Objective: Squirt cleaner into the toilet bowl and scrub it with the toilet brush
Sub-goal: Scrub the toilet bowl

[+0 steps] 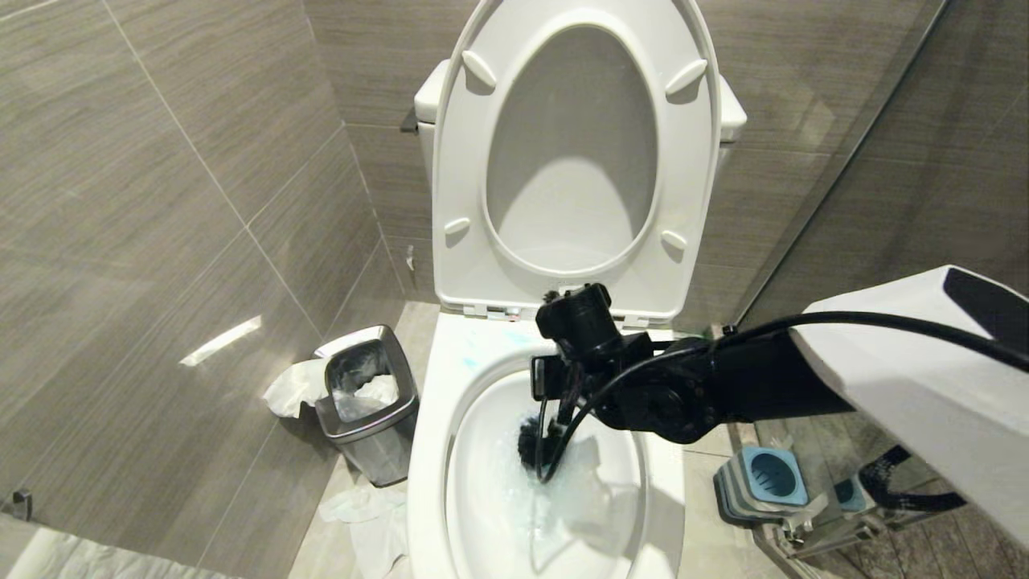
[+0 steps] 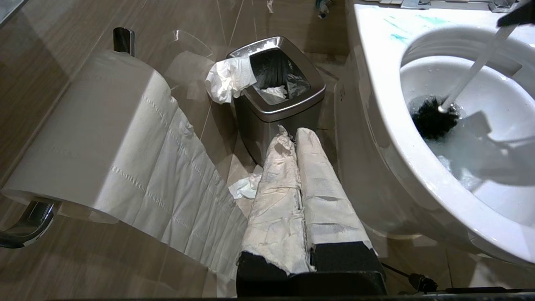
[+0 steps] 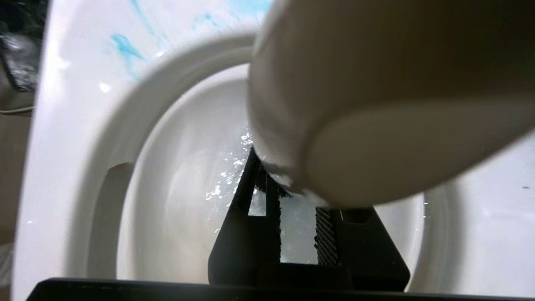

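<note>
Two steps in play: blue cleaner streaks on the toilet bowl (image 1: 450, 450) rim suggest squirting is done, and the right end effector (image 3: 299, 234) clenches the toilet brush (image 2: 436, 119), bristles down in the water, scrubbing underway; left end effector (image 2: 294, 138) clenched, parked.

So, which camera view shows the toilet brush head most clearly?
The left wrist view: the black bristle head and its slim handle show whole in the toilet bowl. The head view has cables across it; the right wrist view mostly hides it.
</note>
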Controlling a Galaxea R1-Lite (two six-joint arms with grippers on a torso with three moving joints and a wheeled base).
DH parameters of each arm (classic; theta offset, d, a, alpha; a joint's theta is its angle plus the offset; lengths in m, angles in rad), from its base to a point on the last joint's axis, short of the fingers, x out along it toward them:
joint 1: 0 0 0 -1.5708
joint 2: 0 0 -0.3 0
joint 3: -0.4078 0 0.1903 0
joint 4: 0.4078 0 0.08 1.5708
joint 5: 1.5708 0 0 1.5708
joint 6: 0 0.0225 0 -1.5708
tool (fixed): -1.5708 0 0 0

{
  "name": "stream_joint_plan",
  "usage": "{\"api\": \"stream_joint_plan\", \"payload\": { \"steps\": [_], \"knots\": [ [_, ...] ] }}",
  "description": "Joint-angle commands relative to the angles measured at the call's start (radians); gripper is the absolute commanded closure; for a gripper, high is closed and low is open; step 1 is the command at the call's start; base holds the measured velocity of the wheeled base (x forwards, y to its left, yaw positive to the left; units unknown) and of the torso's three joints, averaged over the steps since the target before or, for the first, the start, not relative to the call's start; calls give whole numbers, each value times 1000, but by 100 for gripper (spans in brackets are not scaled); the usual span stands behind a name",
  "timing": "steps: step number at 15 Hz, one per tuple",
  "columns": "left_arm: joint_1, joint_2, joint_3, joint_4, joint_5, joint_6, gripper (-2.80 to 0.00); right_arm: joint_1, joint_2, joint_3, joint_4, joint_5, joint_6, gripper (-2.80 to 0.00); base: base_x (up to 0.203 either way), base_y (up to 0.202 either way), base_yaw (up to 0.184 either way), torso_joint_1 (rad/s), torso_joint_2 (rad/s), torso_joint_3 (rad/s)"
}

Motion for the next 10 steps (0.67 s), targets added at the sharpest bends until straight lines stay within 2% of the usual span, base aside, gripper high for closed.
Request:
{"api": "stream_joint_plan", "payload": {
  "steps": [1,5,10],
  "knots": [
    [0,1,0,0,0,0,0,4,75,1,-10,-4,14,0,0,0,0,0,0,0],
    [1,1,0,0,0,0,0,19,22,10,-9,-13,20,0,0,0,0,0,0,0],
    [1,1,0,0,0,0,0,88,-281,121,48,-29,15,0,0,0,0,0,0,0]
  ]
}}
